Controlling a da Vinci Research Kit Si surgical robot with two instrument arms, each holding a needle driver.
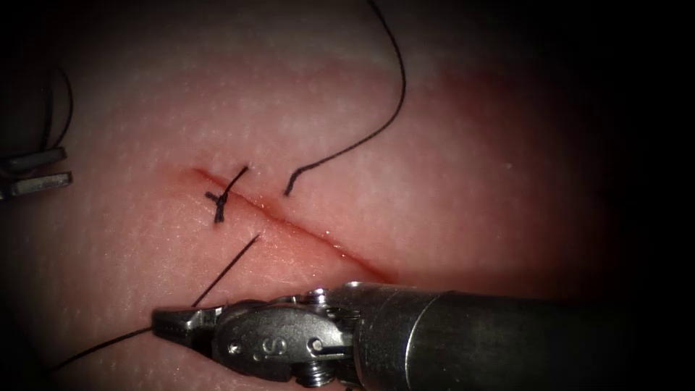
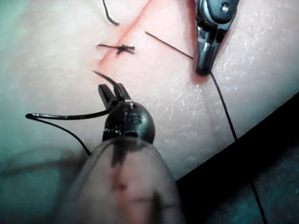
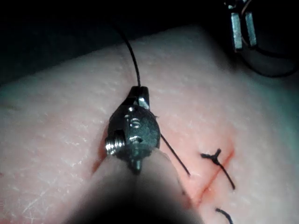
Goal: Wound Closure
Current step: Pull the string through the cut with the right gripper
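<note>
The cut (image 1: 304, 232) runs slantwise across the tissue (image 1: 434, 181), with a tied knot (image 1: 221, 199) near its upper left end. My right tool (image 1: 170, 324) lies low over the tissue left of the cut, jaws shut on the thread (image 1: 224, 269), which rises out of the tissue beside the cut. That same strand trails off past the jaw tips. At the far left, off the cut, my left tool (image 1: 32, 172) holds the curved needle (image 2: 65, 115) in its jaws (image 2: 111, 93) near the pointed end. The needle is clear of the tissue.
A long strand of thread (image 1: 394, 108) leaves the tissue on the right of the cut and arcs away upward. Red fluid lines the cut. The right tool's shaft (image 1: 507, 340) lies just below the cut's lower end.
</note>
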